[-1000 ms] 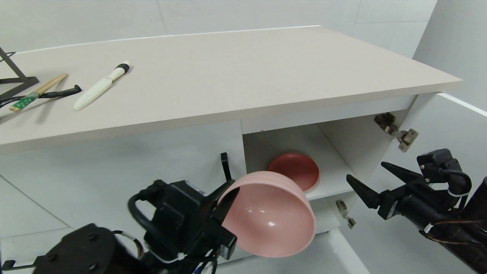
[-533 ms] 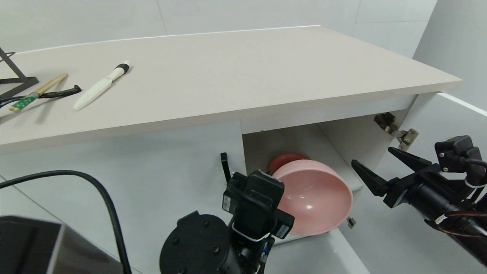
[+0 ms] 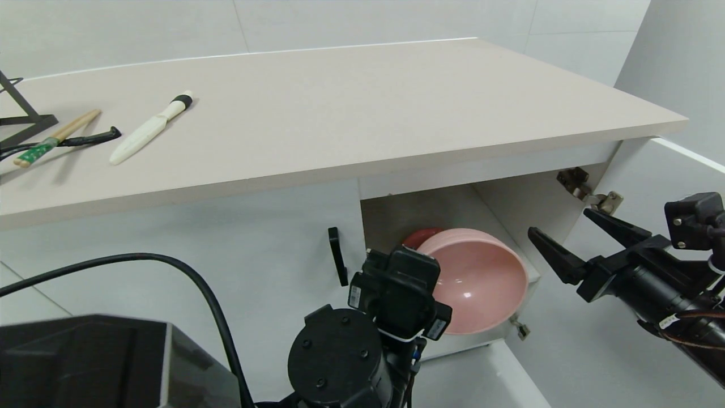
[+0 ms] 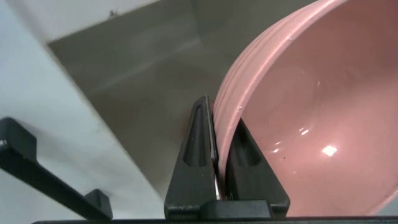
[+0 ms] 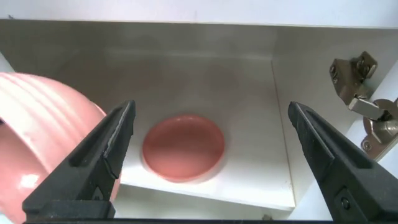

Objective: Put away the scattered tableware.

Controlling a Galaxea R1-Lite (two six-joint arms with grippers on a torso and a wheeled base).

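Pink is what I'm carrying. The pink bowl (image 3: pixel 478 280) hangs tipped on its side at the mouth of the open cupboard (image 3: pixel 527 209), hollow turned toward me. The left gripper (image 4: pixel 222 118) pinches its rim, with 1 finger inside and 1 on the ribbed outside. I can't tell whether the bowl touches the shelf (image 5: pixel 261 183) yet, and I'd judge it is not set down.

Behind it, a red dish (image 5: pixel 183 148) sits flat on that shelf, so 1 piece looks stowed already. The right gripper (image 3: pixel 559 221) hovers beside the cupboard opening, near the hinge (image 3: pixel 589 190). Its fingers are spread wide and hold nothing.

On my reckoning the job is partway done. This bowl needs to go down next to or over the red dish (the shelf looks tight for both side by side). Up on the countertop (image 3: pixel 340 113), well away from the cupboard, 2 things lie loose: a cream knife (image 3: pixel 150 129) and a wooden utensil (image 3: pixel 54 137) with a green tip. Those are left to deal with.
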